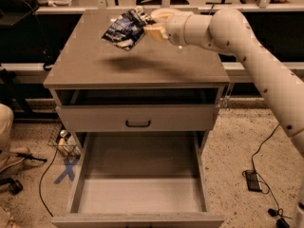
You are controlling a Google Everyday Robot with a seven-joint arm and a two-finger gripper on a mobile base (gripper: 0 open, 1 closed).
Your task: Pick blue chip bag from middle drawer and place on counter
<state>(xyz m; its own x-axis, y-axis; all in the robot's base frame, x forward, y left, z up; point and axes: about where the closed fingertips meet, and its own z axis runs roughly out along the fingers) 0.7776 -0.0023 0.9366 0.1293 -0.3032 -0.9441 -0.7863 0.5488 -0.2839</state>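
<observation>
**Inspector:** Now, which step is in hand?

**Assessor:** The placing step, in my judgement. The blue chip bag (pixel 122 30) is out of the middle drawer (pixel 140 175), which stands pulled open well below the counter (pixel 80 68). The bag is not yet set down.

**Inspector:** Where is the bag, exactly?

**Assessor:** It is held aloft over the rear half of the counter, not touching the slab. Its shadow (pixel 135 63) falls on the counter beneath it and apart from it, which confirms there is no contact.

**Inspector:** And the gripper?

**Assessor:** The gripper (pixel 146 31) hangs above the back portion of the counter, at the edge of the bag nearest the arm. Its fingers are pinched onto that edge. The rest of the bag juts out from them, tilted and unsupported.

**Inspector:** Is anything else worth recording?

**Assessor:** The shallower drawer front with the black handle (pixel 137 123) sits just under the counter and plays no part here.

**Inspector:** What does the next move call for?

**Assessor:** As I judge it, a straight descent until the bag rests on the counter under its present position. The fingers then part, and the gripper lifts clear above the counter. The foil looks light and crinkly. Letting go from this height could leave it sliding or tipping on the glossy slab, so a low release is advisable.
</observation>
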